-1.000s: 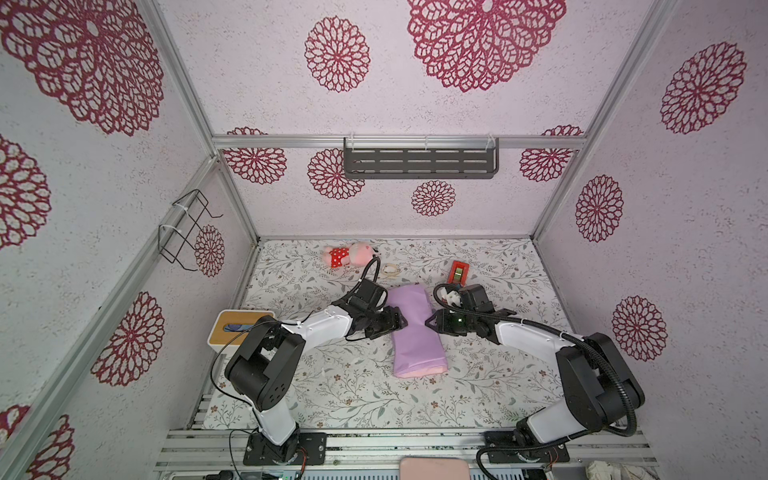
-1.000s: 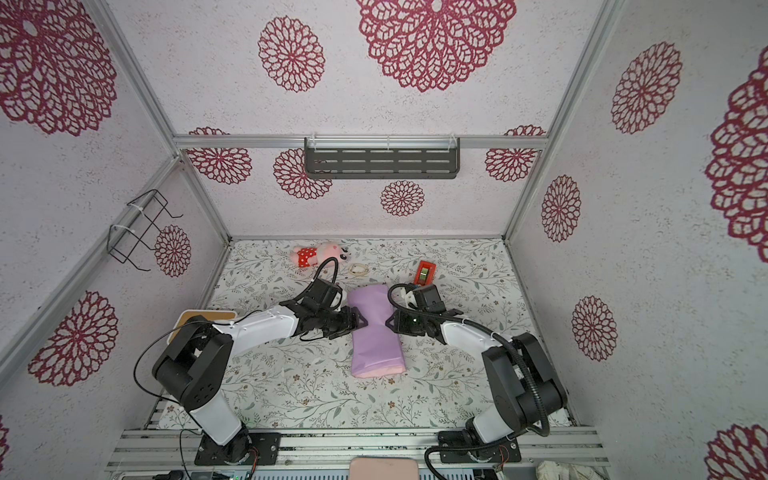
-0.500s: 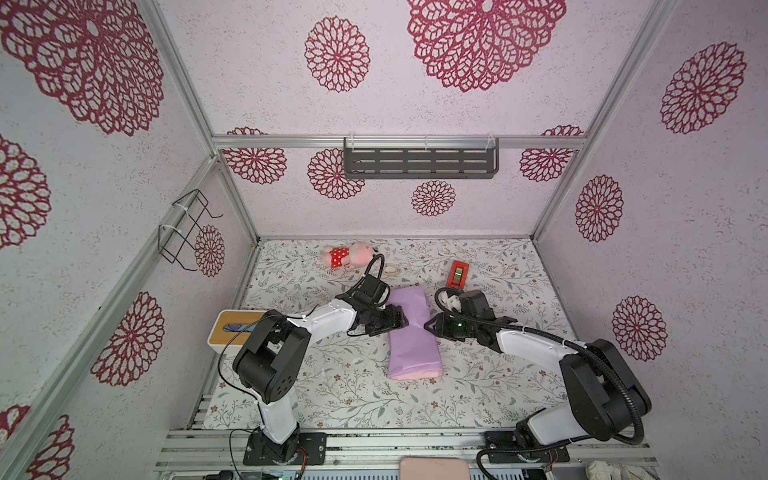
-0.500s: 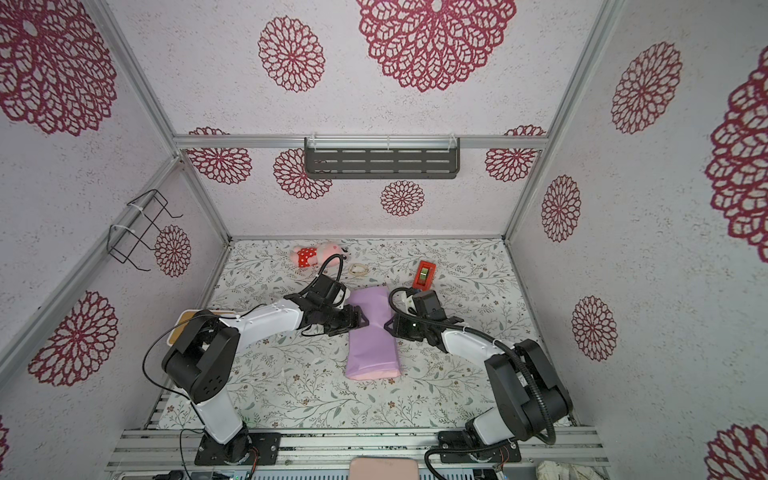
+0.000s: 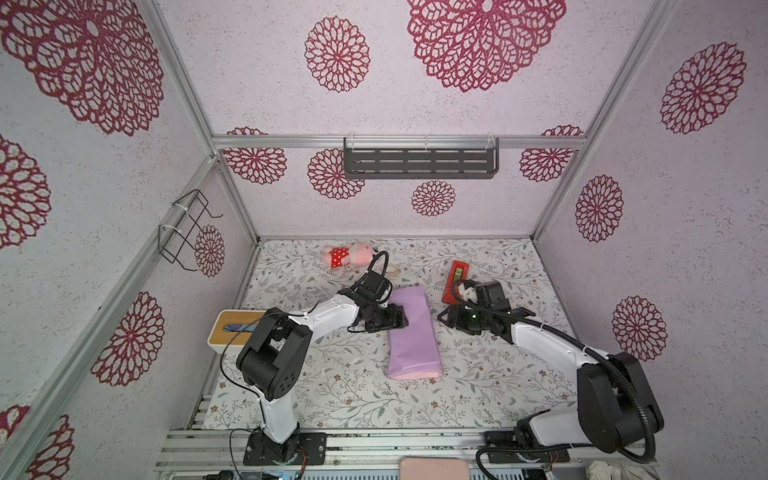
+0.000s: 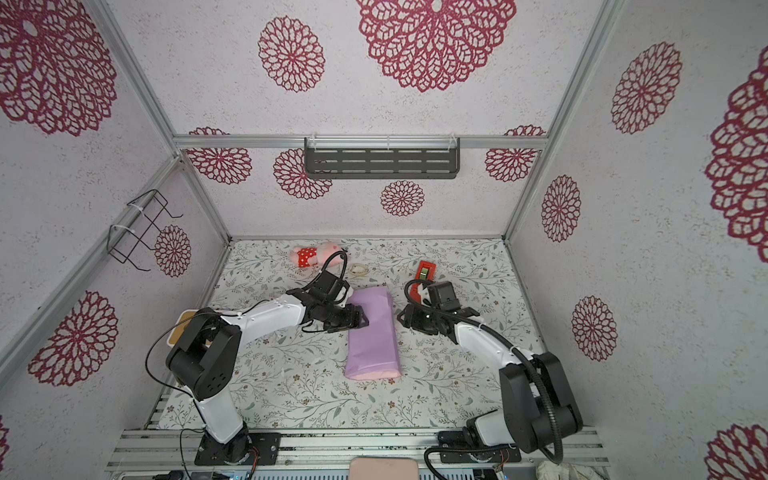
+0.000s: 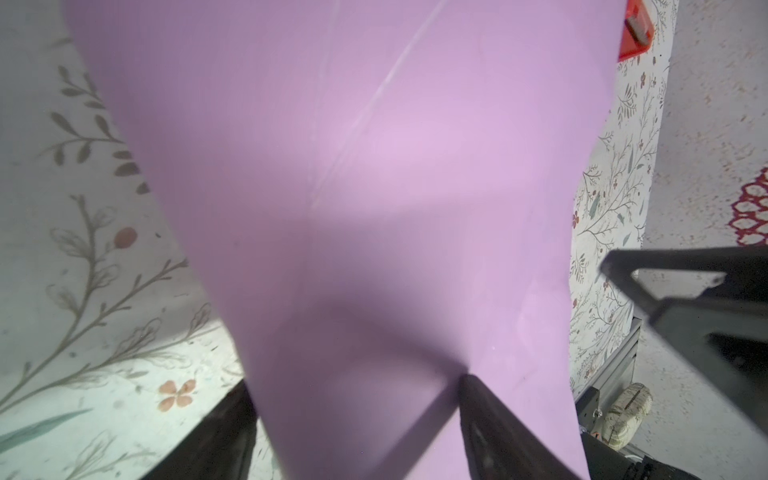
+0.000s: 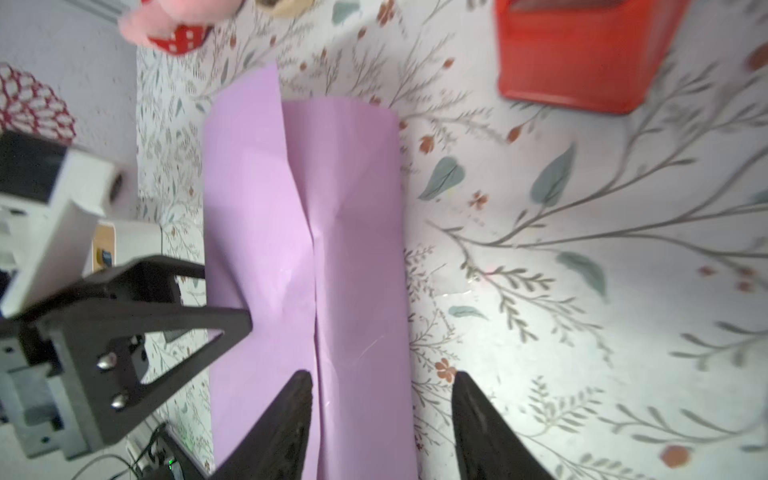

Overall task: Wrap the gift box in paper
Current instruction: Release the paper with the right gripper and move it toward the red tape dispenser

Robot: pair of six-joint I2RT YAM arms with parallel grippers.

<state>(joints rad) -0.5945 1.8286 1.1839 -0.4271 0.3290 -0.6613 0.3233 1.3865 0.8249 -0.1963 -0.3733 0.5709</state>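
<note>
Prob. the hold-the-overlap step. Press the L gripper [image 5: 401, 322] tip firmly on the paper [image 5: 411, 332] beside the seam [image 8: 313, 249] so the flap can't spring up. Take the R gripper [image 8: 380, 376] away w/o dragging the sheet.

L jaws are spread, one tip on the paper, the other at its edge, nothing pinched. R jaws are spread and empty.

In both top views the folded paper lies mid-table, running 12–6. L is at its 10 o'clock edge, R just off its 3 o'clock. The gift box isn't visible, prob. inside.

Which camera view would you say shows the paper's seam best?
The right wrist view: the paper is sharp, its overlapping edge plain. In both top views the paper is small; the left wrist view shows blurred lilac.
</note>
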